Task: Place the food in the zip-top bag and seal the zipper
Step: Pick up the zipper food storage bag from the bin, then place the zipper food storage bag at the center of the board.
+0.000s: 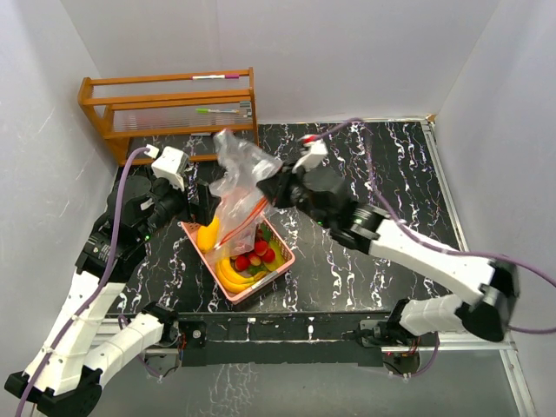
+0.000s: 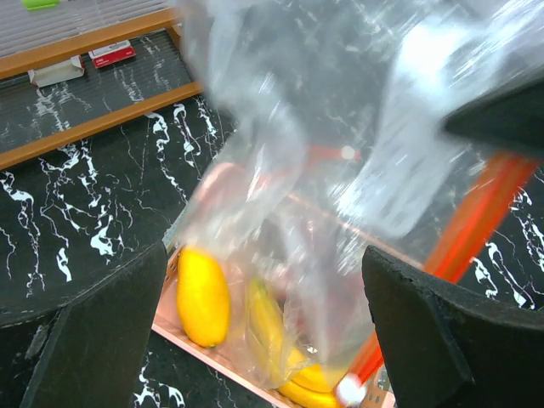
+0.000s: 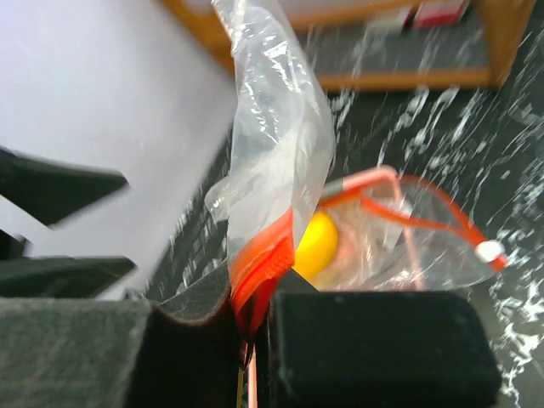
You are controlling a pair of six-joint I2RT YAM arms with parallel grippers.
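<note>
**Top external, then the wrists: bag pinched at its zipper, food lying below**

Top external. The right hand [image 1: 271,184] is closed on the upper part of the zip-top bag [image 1: 239,165], which hangs crumpled over the pink basket [image 1: 280,261]. The basket sits toward the near edge of the surface [image 1: 365,269], left of middle. The food is in the basket: banana bunch [image 1: 228,276], mango-like fruit [image 1: 208,234], strawberry pieces [image 1: 256,250]. All of it lies below the right hand, toward the near-left corner. The left hand [image 1: 206,206] has its jaws apart, just beside the bag's left side and over the mango end of the basket.

Left wrist. The fingers [image 2: 93,340] stand wide with only bag film between them. The mango is beneath, nearer the left pad, and the banana is just right of it behind plastic. Cannot tell whether any food is inside the bag. Risk: a descent here would likely pinch film along with fruit, or press the bag flat.

Right wrist. The jaws are clamped together on the orange zipper strip [image 3: 263,255], catching only a narrow edge. The mango shows yellow just past the strip, and the rim loops partly open to the right. Risks: slick plastic may slide out of so thin a pinch. A pull could drag the bag's lower end across the basket and spill fruit. A one-sided hold may let the mouth sag closed.
</note>
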